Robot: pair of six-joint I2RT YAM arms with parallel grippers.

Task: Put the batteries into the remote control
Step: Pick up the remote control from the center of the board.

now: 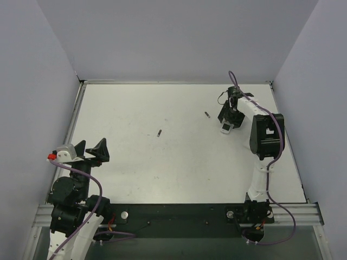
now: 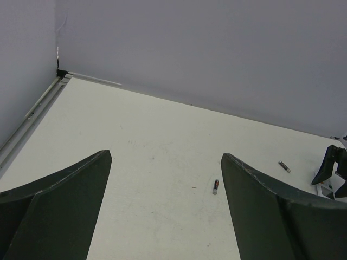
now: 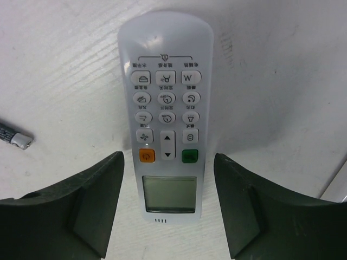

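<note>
The remote control (image 3: 165, 124) lies face up on the table, white, with an orange and a green button above a small screen. My right gripper (image 3: 168, 160) is open and straddles its screen end, with gaps on both sides. From above, the right gripper (image 1: 229, 119) covers most of the remote (image 1: 225, 128). One battery (image 1: 207, 114) lies just left of it and also shows in the right wrist view (image 3: 15, 137). The other battery (image 1: 159, 132) lies mid-table and shows in the left wrist view (image 2: 216, 187). My left gripper (image 1: 90, 151) is open and empty, far to the near left.
Grey walls enclose the white table on the left, back and right. The table's metal rim (image 1: 73, 116) runs along the left side. In the left wrist view the far battery (image 2: 284, 166) and the right gripper's fingers (image 2: 328, 162) show at the right edge.
</note>
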